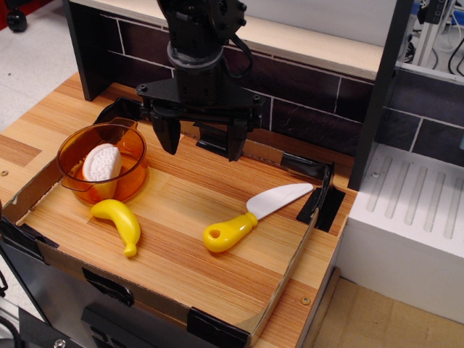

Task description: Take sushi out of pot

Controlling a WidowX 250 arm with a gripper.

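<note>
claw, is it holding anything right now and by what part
Nothing is held. The claw hangs open above the wooden tray, with only air between its fingers; the sushi lies in the orange pot.

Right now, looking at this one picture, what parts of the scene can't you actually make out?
- Sushi: its lower part sits behind the pot wall; only white rice shows.
- Arm above the gripper: cut off by the top edge.
- Wood behind the gripper: hidden by its black body.
- Banana and knife: undersides unseen.
</note>
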